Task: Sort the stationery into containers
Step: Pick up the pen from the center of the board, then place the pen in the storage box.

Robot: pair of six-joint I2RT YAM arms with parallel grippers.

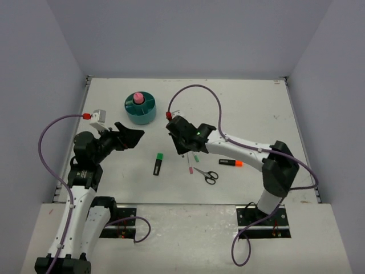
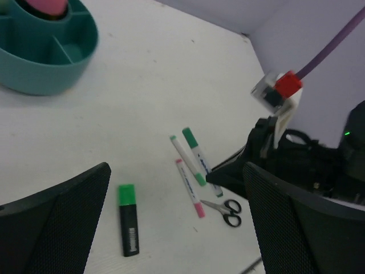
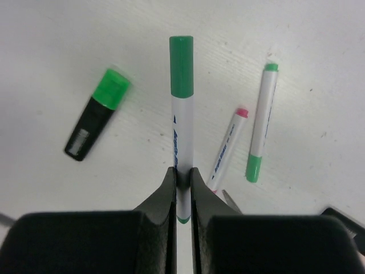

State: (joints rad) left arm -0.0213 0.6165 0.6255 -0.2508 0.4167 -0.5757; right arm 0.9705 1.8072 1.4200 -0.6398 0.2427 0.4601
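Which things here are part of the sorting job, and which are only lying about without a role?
Part of the job: teal organizer, pink roll, black-and-green highlighter, black-and-orange marker, scissors, pink-tipped pen, green-tipped pen, green-capped pen in the right gripper.
Only lying about: the arms' purple cables.
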